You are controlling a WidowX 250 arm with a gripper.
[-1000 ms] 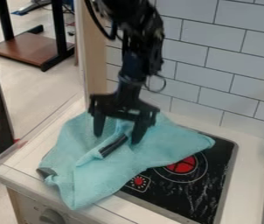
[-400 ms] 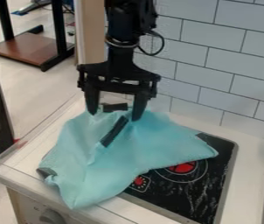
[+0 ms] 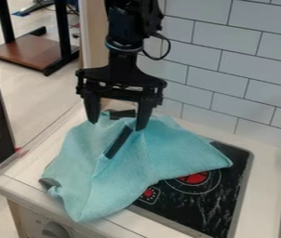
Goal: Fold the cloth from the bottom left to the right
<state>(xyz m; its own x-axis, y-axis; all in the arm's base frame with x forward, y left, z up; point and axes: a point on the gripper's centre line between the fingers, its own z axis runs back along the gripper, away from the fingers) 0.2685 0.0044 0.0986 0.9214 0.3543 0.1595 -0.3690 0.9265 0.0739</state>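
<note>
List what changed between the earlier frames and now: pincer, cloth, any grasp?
Pincer: moved up and slightly left in the view, fingers apart throughout; no grasp or release visible. Cloth: right corner has shifted slightly down the view, and more of the dark strip on it shows than in the first frame. Unchanged: the cloth's near corner and the black cooktop.

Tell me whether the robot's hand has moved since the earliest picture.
Yes. Judged against the red burner, the hand has shifted away from it, up and slightly left in the camera view.
</note>
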